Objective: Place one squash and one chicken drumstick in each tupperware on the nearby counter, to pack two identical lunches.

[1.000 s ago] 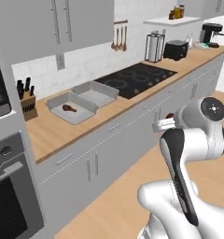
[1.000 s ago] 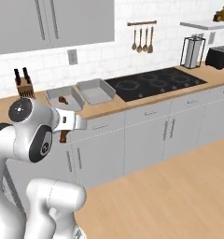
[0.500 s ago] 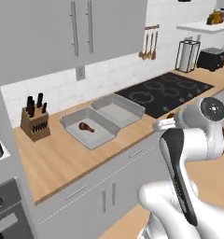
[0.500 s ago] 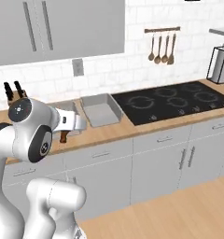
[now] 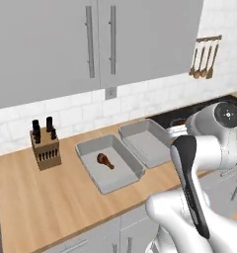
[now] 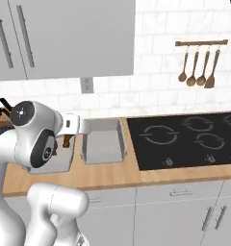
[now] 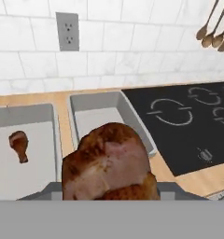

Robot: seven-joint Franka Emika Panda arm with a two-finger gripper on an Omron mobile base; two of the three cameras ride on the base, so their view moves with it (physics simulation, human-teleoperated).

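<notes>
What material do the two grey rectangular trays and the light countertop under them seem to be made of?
The two grey rectangular trays look like matte plastic, possibly dull metal: an even grey with no glare and softly rounded corners. The light countertop looks like pale wood or a wood laminate: warm tan with faint streaks and a smooth satin surface.

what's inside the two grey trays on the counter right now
The left tray holds one drumstick. The right tray looks bare, though the arm covers its near corner. A second drumstick sits in the shut tool.
</notes>
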